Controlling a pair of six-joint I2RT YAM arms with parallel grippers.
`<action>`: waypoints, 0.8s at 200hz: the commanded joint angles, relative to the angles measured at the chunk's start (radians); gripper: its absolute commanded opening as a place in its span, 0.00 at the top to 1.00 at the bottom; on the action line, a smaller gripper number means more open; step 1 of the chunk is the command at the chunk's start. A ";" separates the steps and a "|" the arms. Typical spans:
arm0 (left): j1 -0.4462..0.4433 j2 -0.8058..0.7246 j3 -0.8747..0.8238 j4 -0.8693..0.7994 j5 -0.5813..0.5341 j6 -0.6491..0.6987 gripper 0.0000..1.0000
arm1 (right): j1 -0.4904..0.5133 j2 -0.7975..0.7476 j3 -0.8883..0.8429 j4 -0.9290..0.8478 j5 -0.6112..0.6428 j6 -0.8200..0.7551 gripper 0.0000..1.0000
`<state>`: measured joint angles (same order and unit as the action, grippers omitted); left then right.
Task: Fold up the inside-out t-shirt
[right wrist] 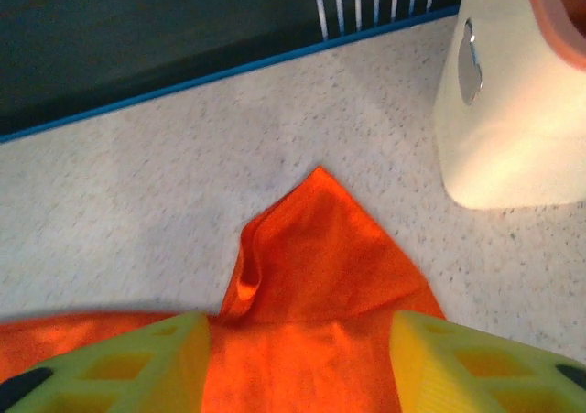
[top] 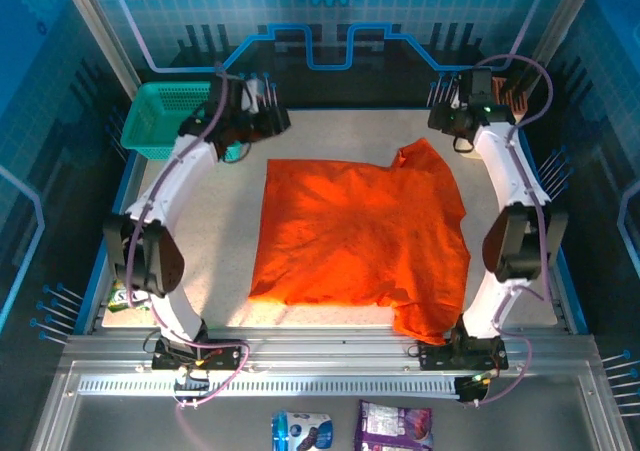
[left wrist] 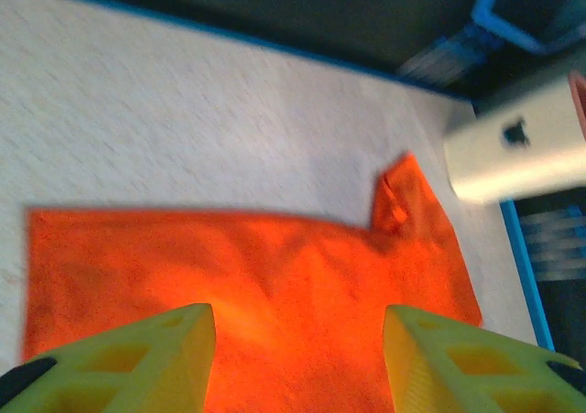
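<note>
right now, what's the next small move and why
Probably lower the right end effector onto the far sleeve and fold it inward: the jaws stand open and empty, and that sleeve pokes out past the far edge of the t-shirt.

Left arm (top: 185, 171): elbow near, arched along the left side, wrist far.
Left gripper (left wrist: 298, 344): jaws apart.
Right arm (top: 515, 186): elbow near, arched along the right side, wrist far.
Right gripper (right wrist: 300, 349): jaws apart.
</note>
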<state>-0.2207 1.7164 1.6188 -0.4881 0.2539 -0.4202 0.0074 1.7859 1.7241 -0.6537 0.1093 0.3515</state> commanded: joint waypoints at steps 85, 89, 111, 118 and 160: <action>-0.121 0.054 -0.507 0.145 -0.077 -0.170 0.52 | -0.071 0.045 -0.367 0.286 -0.611 0.094 0.09; -0.115 0.055 -0.512 0.145 -0.084 -0.171 0.52 | -0.068 0.068 -0.355 0.303 -0.629 0.108 0.09; -0.073 0.060 -0.540 0.139 -0.111 -0.175 0.52 | -0.044 0.191 -0.259 0.339 -0.684 0.156 0.11; -0.060 0.063 -0.544 0.140 -0.108 -0.172 0.52 | -0.032 0.231 -0.221 0.330 -0.690 0.156 0.11; -0.033 0.058 -0.553 0.131 -0.099 -0.153 0.52 | 0.009 0.386 -0.047 0.238 -0.547 0.185 0.12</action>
<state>-0.2577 1.7683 1.0805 -0.3599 0.1658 -0.5781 -0.0051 2.1193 1.5944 -0.3702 -0.5037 0.4984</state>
